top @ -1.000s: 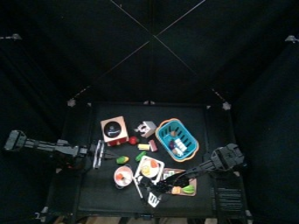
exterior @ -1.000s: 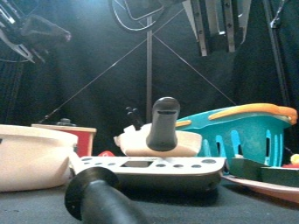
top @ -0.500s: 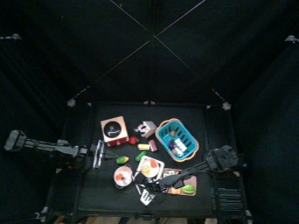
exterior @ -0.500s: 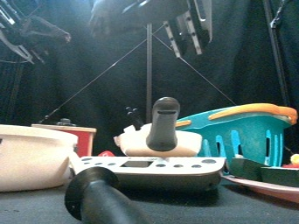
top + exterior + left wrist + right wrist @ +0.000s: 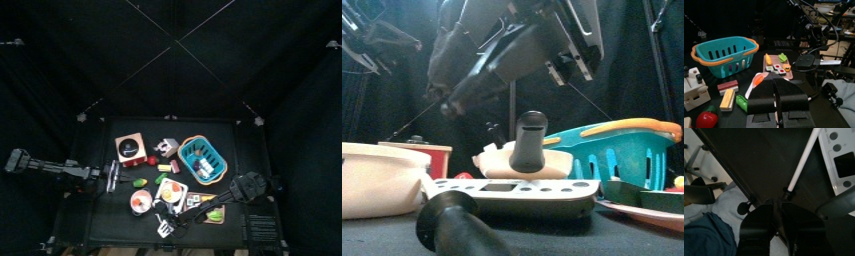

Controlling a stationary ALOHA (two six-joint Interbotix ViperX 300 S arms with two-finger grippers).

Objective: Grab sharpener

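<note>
Toy stove: judged to be the red-brown box (dark round face) toward the table's [image 5: 104, 210] back left, untouched. Watched right gripper [image 5: 163, 229] swing down over the front plates [image 5: 140, 202], grip state unreadable; left gripper [image 5: 777, 97] pressed together, resting. Reckoned the reach off-target so far.

Teal basket [image 5: 723, 52] wearing an orange rim; red tomato [image 5: 707, 120] showing near it; black table [image 5: 114, 214] carrying a white pot [image 5: 380, 178].

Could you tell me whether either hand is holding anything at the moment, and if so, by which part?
Nothing is held. The left hand shows nothing between its closed jaws, and the right hand has nothing in view between its jaws either.
</note>
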